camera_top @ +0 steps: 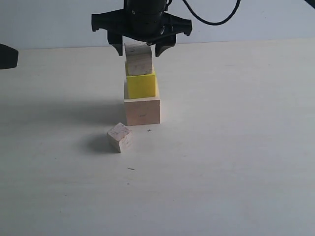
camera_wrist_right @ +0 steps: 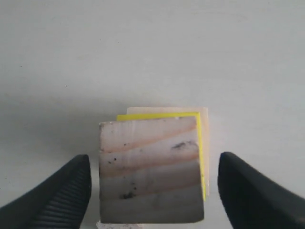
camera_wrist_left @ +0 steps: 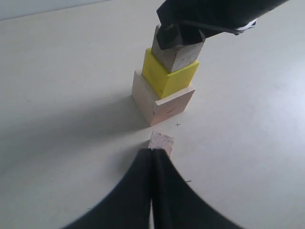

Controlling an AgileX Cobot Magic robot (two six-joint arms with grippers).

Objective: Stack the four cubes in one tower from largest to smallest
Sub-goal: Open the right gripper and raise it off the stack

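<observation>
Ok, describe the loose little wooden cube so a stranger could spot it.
On the white table stands a stack: a large pale wooden cube, a bright yellow cube, then a grained wooden cube on top. The smallest wooden cube lies on the table in front of it, slightly left in the exterior view. Only it is off the stack, and it sits turned askew.
</observation>
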